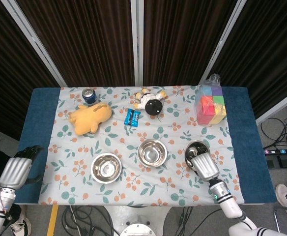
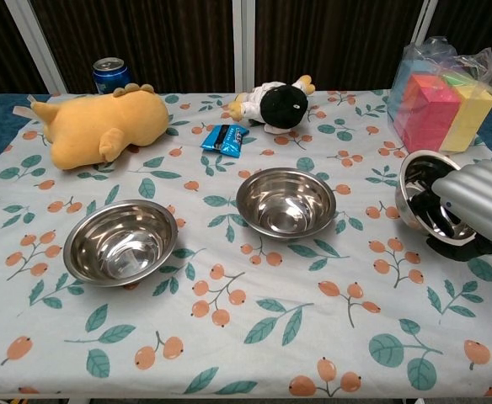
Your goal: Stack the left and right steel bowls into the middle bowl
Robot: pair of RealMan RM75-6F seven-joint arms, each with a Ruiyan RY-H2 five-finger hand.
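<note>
Three steel bowls are in play. The left bowl and the middle bowl sit upright on the floral cloth. My right hand grips the right bowl, with its fingers inside the rim. That bowl is tipped steeply, its opening facing left. My left hand hangs off the table's left edge, fingers apart, holding nothing; the chest view does not show it.
At the back stand a yellow plush toy, a blue can, a black-and-white doll, a blue packet and a bag of coloured blocks at the right.
</note>
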